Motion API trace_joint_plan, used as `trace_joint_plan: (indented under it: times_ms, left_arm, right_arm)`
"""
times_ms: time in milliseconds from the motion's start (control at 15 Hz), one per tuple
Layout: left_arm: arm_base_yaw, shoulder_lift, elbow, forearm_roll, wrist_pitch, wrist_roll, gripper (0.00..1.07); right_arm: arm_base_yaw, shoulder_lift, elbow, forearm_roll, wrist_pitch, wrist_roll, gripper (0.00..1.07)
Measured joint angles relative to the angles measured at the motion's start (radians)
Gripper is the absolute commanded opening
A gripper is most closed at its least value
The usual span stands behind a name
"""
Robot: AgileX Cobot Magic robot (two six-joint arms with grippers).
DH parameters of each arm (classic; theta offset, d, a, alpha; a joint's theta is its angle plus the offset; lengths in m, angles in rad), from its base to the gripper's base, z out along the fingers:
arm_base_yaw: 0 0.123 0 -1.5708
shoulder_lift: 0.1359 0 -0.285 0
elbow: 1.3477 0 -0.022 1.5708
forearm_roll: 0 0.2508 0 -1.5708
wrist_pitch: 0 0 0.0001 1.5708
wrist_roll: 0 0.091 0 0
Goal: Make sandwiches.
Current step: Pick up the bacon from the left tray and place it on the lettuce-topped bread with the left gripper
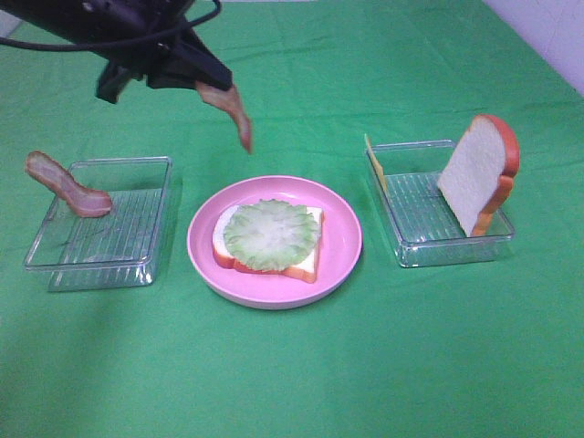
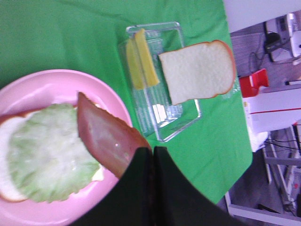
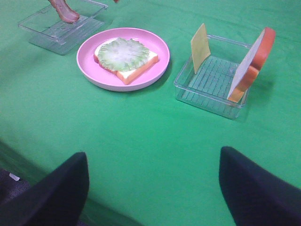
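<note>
Worktop (image 1: 292, 374) – covered in green cloth.

Surroundings: a round pink plate (image 1: 339, 224) is set at the centre. A clear tray (image 1: 137, 266) is placed to its left and a second clear tray (image 1: 429, 248) to its right; both are near the plate but apart from it.

Sandwich, as built: a bread slice (image 1: 308, 265) lies flat on the plate, with a lettuce leaf (image 1: 272, 233) laid on top of it.

Left tray: one bacon strip (image 1: 68, 187) is propped over the outer rim, its lower end inside the tray.

Right tray: a cheese slice (image 1: 374, 164) is stood on edge against the wall nearest the plate, and a second bread slice (image 1: 479, 173) is leaned upright against the opposite wall.

Left arm: it is raised above the far-left part of the worktop and angled down toward the plate. The left fingers (image 1: 205, 73) are pressed together on the upper end of a second bacon strip (image 1: 233, 109). The strip hangs in the air, touching nothing below. In the left wrist view its free end is seen over the edge of the lettuce.

Right arm: it is held up at the near side of the worktop, facing the plate and the right tray. The right fingers (image 3: 61, 188) are spread wide apart – only bare cloth is seen between them.

Count: one plate, two trays, two bread slices, one lettuce leaf, two bacon strips, one cheese slice.
</note>
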Motion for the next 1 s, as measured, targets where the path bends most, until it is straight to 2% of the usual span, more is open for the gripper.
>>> trace_joint_plan:
  times_ms: [67, 133, 267, 333, 467, 667, 800, 1000]
  left_arm:
    - [-0.031, 0.039, 0.000, -0.068, -0.011, 0.045, 0.00]
    - [-0.093, 0.122, 0.000, -0.190, -0.026, 0.126, 0.00]
    - [-0.131, 0.187, 0.000, -0.251, -0.026, 0.182, 0.00]
    - [-0.136, 0.213, 0.000, -0.255, -0.026, 0.191, 0.00]
    - [-0.136, 0.254, 0.000, -0.209, -0.029, 0.196, 0.00]
    - [-0.136, 0.291, 0.000, -0.077, -0.039, 0.195, 0.00]
    - [-0.131, 0.297, 0.000, 0.015, -0.067, 0.148, 0.00]
    - [-0.101, 0.297, 0.000, 0.096, -0.100, 0.047, 0.00]
  right_arm:
    - [0.000, 0.000, 0.000, 0.000, 0.000, 0.000, 0.73]
    - [0.000, 0.000, 0.000, 0.000, 0.000, 0.000, 0.73]
    - [0.000, 0.000, 0.000, 0.000, 0.000, 0.000, 0.73]
    - [0.000, 0.000, 0.000, 0.000, 0.000, 0.000, 0.73]
    - [0.000, 0.000, 0.000, 0.000, 0.000, 0.000, 0.73]
    - [0.000, 0.000, 0.000, 0.000, 0.000, 0.000, 0.73]
    - [0.000, 0.000, 0.000, 0.000, 0.000, 0.000, 0.73]
    - [0.000, 0.000, 0.000, 0.000, 0.000, 0.000, 0.73]
